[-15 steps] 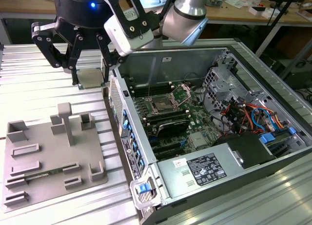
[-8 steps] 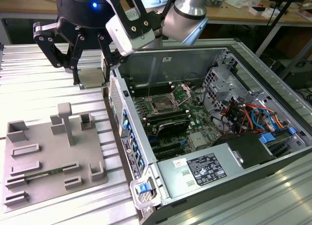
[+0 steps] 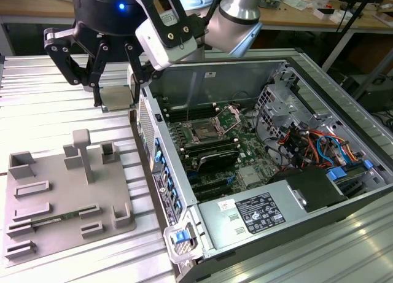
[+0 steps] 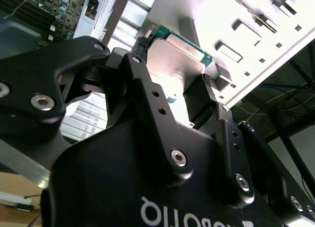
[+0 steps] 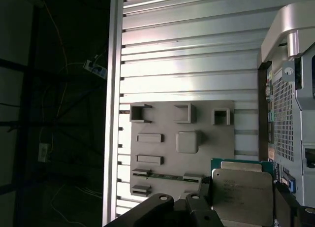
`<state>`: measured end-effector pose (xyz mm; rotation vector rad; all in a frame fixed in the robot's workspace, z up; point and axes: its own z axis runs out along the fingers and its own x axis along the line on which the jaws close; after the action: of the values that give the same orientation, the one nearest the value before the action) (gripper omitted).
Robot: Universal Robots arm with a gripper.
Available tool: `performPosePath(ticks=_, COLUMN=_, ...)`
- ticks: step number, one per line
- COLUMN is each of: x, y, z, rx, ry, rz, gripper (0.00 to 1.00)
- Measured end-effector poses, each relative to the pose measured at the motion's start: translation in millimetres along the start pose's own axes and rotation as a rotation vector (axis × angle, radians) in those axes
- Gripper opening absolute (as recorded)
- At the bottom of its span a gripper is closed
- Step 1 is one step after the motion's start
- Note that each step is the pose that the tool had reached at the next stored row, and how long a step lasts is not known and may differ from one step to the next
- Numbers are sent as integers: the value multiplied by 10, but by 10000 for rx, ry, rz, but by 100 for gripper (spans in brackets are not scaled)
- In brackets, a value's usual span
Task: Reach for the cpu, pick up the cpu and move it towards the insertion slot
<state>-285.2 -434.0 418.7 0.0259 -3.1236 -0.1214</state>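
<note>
**Cpu in my claw, just outside the case wall**

My claw [image 3: 115, 93] is closed on the cpu [image 3: 116, 97], one finger on each of two opposite edges. In the exterior view the chip hangs flat above the ribbed metal counter [image 3: 37, 105], lifted clear of the grey fixture plate [image 3: 58, 200], which lies well apart toward the near side. In the second wrist view the cpu [image 4: 178, 57] shows its silvery top and a thin green rim between my black fingers [image 4: 140, 77]; the other two edges are free.

The chip's edge on the exterior view's right sits just beside the upright side wall of the open computer case [image 3: 161, 151]; I cannot tell whether they touch. Beyond that wall, inside the case, the insertion slot [image 3: 206, 134] lies on the green board, its silver frame and dark centre uncovered, with long black memory slots [image 3: 178, 135] beside it. The room straight above the slot is open. Toward the exterior view's left, the counter is bare ribbing out to its edge.
</note>
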Motion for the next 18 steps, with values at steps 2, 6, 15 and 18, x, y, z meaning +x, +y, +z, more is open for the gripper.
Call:
performPosePath(ticks=2, x=-5, y=0, z=0, rx=0, ry=0, rz=0, gripper=55)
performPosePath(ticks=6, x=-28, y=0, z=-1, rx=1, ry=1, rz=-1, gripper=55)
performPosePath(ticks=15, x=-60, y=-1, z=-1, rx=0, ry=0, rz=0, gripper=55)
performPosePath(ticks=18, x=-77, y=-1, z=-1, rx=0, ry=0, rz=-2, gripper=55)
